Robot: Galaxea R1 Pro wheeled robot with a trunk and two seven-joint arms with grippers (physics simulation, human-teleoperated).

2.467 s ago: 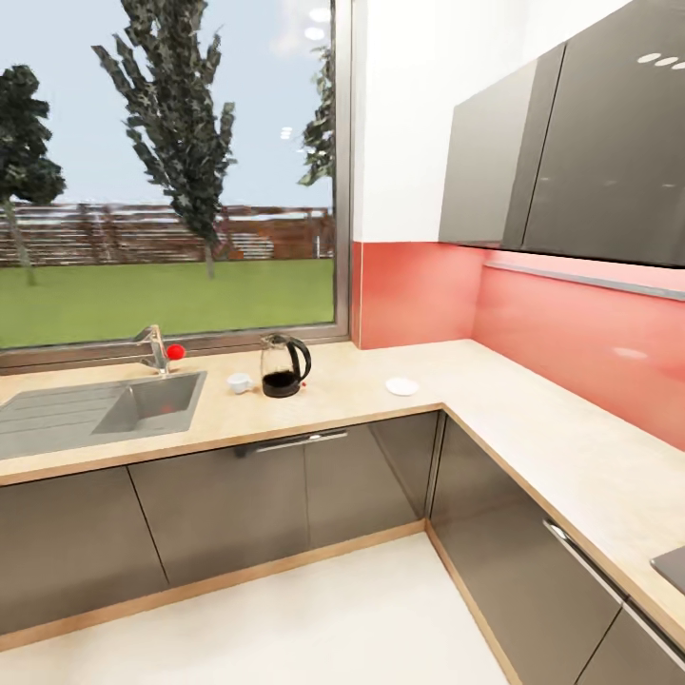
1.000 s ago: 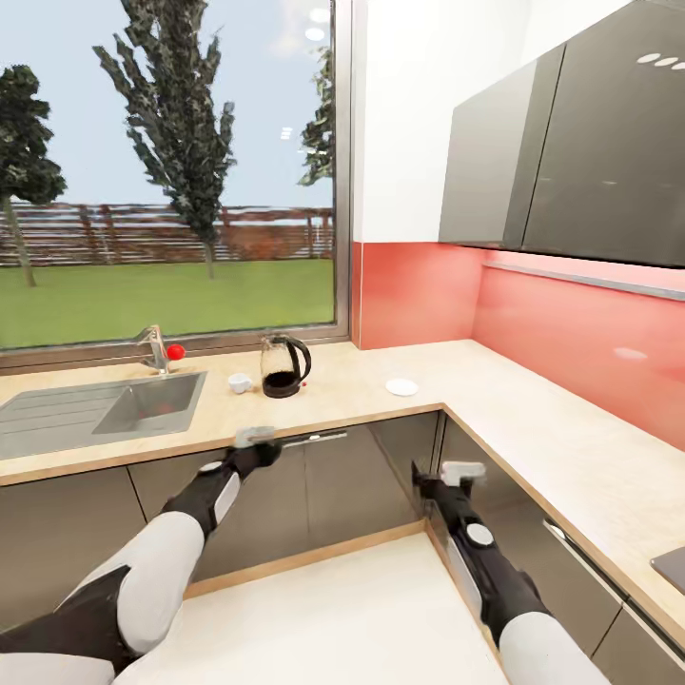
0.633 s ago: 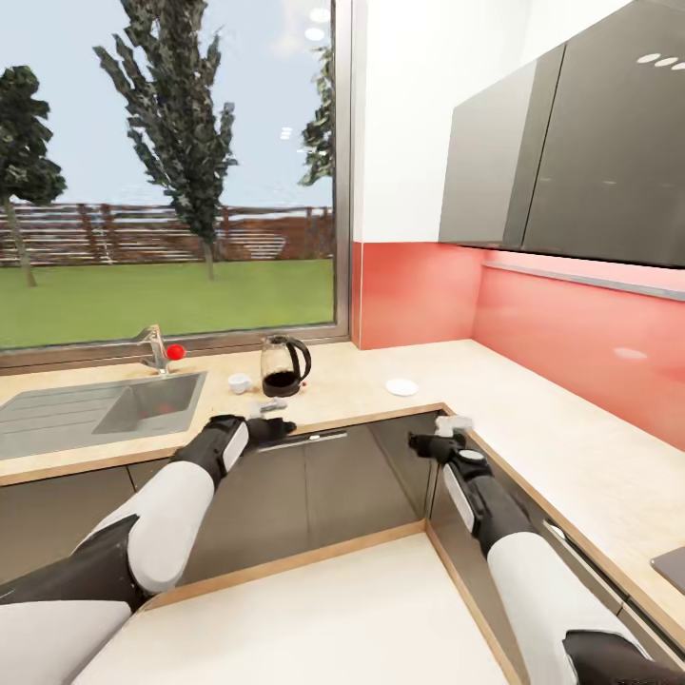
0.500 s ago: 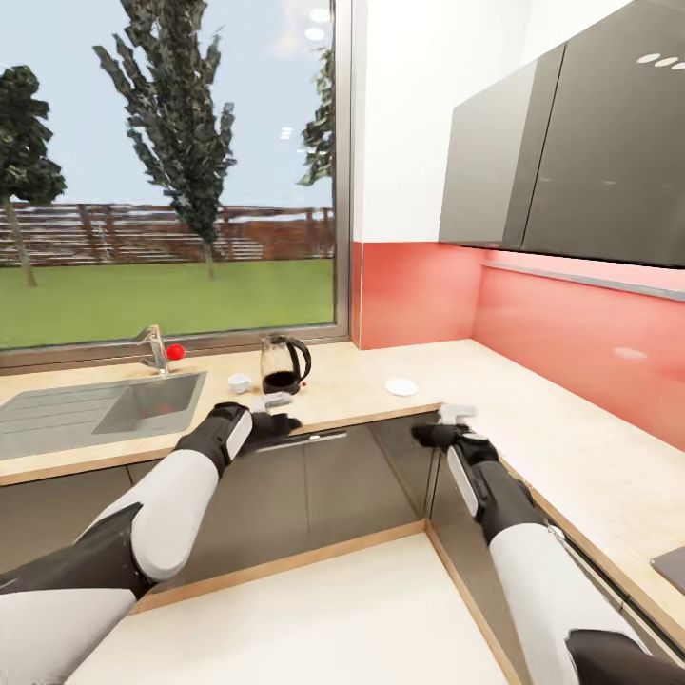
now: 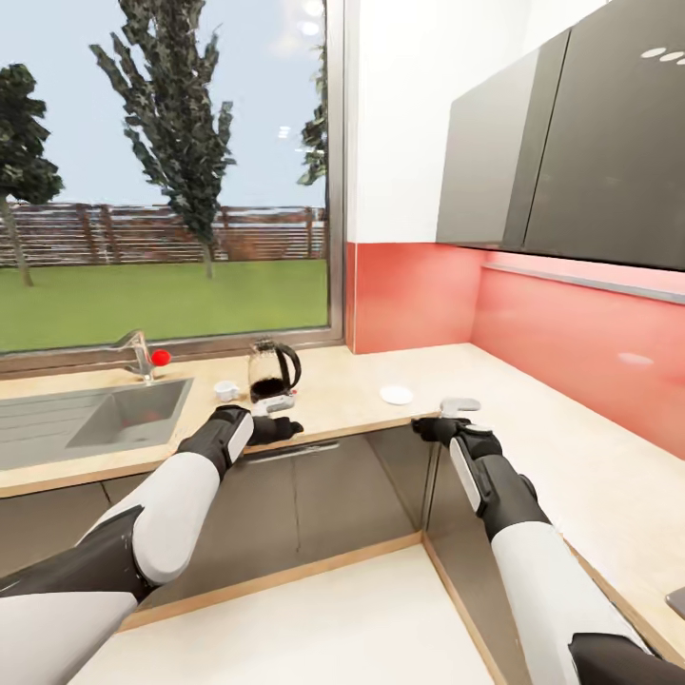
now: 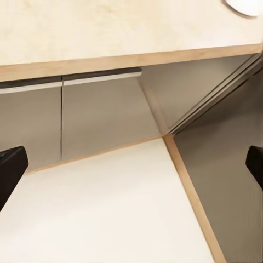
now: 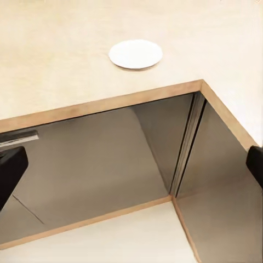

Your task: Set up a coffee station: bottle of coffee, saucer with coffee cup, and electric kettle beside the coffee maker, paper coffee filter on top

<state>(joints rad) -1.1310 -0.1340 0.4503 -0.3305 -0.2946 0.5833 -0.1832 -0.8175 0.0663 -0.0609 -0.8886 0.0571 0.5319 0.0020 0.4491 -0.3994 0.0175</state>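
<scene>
White saucer (image 5: 396, 394) lies flat on the table right of the electric kettle (image 5: 267, 371); thin, light, probably brittle, best pinched at its rim; both grippers' fingers spread, empty.

**Bright daylight, clean render, soft shadows**

Daylight pours in through the big window (image 5: 162, 181), and the kitchen reads bright and even. The pale counter (image 5: 362, 395) glows with hardly a shadow on it. Round ceiling-light reflections sit on the window glass and on the dark upper cabinets (image 5: 590, 143). The red backsplash (image 5: 571, 323) carries a faint pale glare spot. The glossy lower cabinet fronts (image 7: 109, 159) mirror the floor. The head view stretches at its edges, the arms ballooning toward the bottom corners. Both wrist views look soft and slightly pixelated, with dark blurred fingers (image 6: 11, 167) at the edges.
</scene>
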